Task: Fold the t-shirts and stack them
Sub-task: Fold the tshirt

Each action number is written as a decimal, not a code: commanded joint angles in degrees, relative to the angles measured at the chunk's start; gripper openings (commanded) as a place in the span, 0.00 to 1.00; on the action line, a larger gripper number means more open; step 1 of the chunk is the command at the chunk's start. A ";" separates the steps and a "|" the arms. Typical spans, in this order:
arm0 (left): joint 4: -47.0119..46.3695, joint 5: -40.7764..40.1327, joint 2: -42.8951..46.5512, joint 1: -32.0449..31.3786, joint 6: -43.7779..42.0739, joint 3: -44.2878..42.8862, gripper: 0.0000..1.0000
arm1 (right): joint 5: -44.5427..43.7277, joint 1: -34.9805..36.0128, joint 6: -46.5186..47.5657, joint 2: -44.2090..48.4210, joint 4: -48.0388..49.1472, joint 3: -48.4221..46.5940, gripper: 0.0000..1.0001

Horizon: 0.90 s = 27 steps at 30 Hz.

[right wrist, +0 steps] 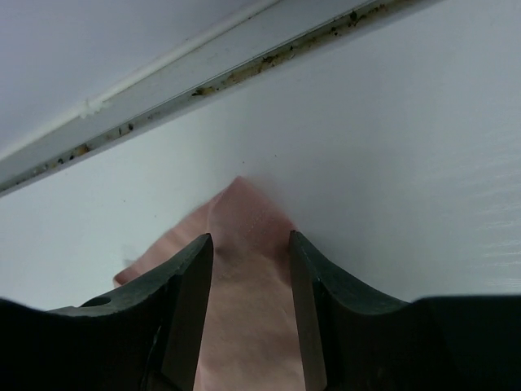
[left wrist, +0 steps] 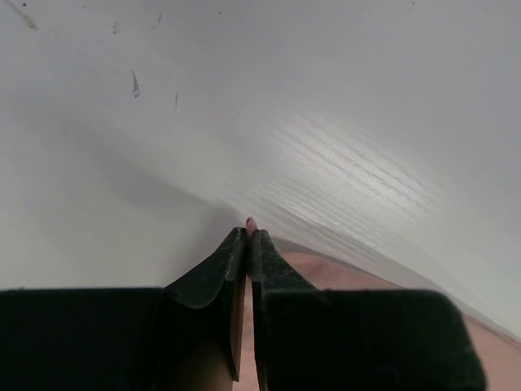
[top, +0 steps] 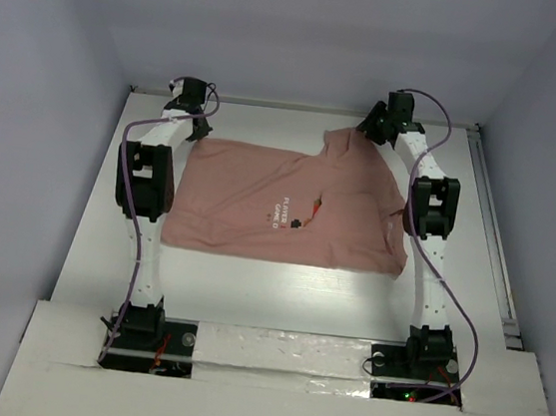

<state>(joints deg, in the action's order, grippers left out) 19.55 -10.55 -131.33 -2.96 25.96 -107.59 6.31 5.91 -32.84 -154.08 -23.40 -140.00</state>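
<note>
The shirt [top: 258,206] lies on the white bench [top: 248,295] between the two arms, its long axis running left to right as we look down from above. Its straight left edge sits beside the left arm [top: 144,178]. Its right end is doubled over itself, with a flap reaching toward the far right. The small print [top: 283,212] lies sideways, its lines running away from the bases. The left arm reaches forward along the shirt's left edge, elbow raised and wrist bent down at the far left corner. The left jaws are together, pinching a sliver of pink cloth that peeks past their tips. The right arm [top: 431,210] mirrors this pose at the far right flap. The right jaws stand apart, straddling a pointed corner of cloth that rests on the bench. We see a dusty pink, soft fabric, smooth across the left half and creased on the right. The print is white with tiny red and dark marks.
</note>
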 commanded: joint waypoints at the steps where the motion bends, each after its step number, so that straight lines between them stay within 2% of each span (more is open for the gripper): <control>1: 0.49 0.17 2.39 -0.11 -0.56 -0.25 0.00 | 2.74 -0.81 -1.52 -1.66 0.54 -2.47 0.48; 5: 0.66 0.61 2.22 -0.11 -0.38 -0.60 0.00 | 3.27 -1.34 -3.19 -2.27 2.65 -3.25 0.52; 15: 0.75 0.61 1.69 -0.11 -0.38 -0.07 0.00 | 5.38 -1.87 -5.83 -6.22 4.15 -6.85 0.52; 20: 1.45 0.53 0.64 -0.11 -0.38 -1.57 0.00 | 6.17 -2.40 -6.27 -7.64 3.53 -7.92 0.35; 23: 1.37 0.53 0.28 -0.11 -0.29 -1.66 0.00 | 6.18 -2.40 -5.57 -7.02 3.88 -6.43 0.31; 26: 1.54 0.61 -0.16 -0.11 -0.03 -1.83 0.00 | 5.91 -2.40 -5.74 -6.59 4.32 -5.72 0.14; 27: 1.54 0.53 -0.16 -0.11 -0.03 -1.75 0.00 | 5.91 -2.92 -6.09 -6.41 4.85 -5.63 0.12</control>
<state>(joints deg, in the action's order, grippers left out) 20.16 -9.89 -131.41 -2.96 25.98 -107.61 11.88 3.68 -38.92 -159.68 -20.08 -145.86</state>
